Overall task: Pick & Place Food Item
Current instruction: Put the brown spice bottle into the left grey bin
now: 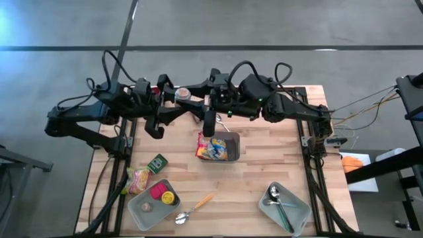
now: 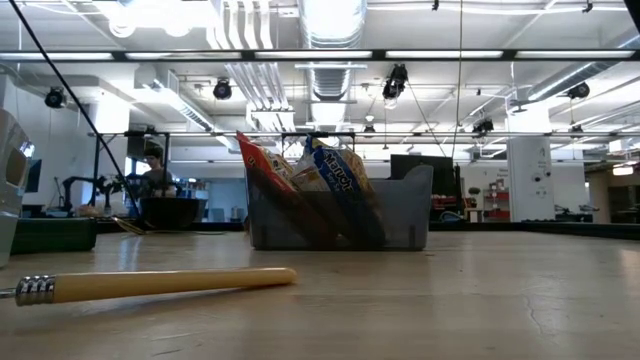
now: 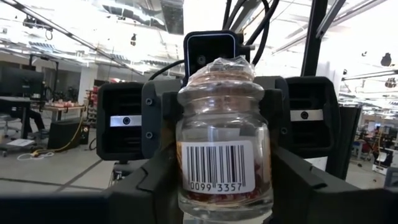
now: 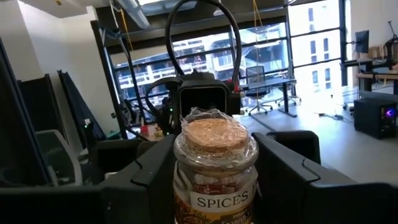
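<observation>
A clear glass spice jar (image 1: 183, 94) with a cork lid under plastic wrap is held upright in the air above the table's far side, between my two grippers. My left gripper (image 3: 221, 193) comes from the table's left and shows the jar's barcode side (image 3: 222, 168). My right gripper (image 4: 214, 186) comes from the right and shows the "SPICES" label (image 4: 216, 200). Both are shut on the jar, and each wrist view shows the other gripper behind it. My left gripper pinches the jar's lower body (image 3: 186, 186) between its two fingers, one on each side. The fingers come level from the table's left. The jar stands upright, lifted clear of the table. My right gripper pinches the jar's body below its shoulder (image 4: 180, 180) between its two fingers, level from the table's right, opposite my left gripper. The jar stays upright with the cork lid (image 4: 214, 134) on top.
A grey bin (image 1: 231, 140) mid-table holds snack packets (image 1: 210, 149). A grey tray (image 1: 140, 213) with small items, a green packet (image 1: 157, 163) and a noodle packet (image 1: 137, 178) lie near left. A wooden-handled spoon (image 1: 195, 206) lies in front. A tray (image 1: 301, 210) with utensils is near right.
</observation>
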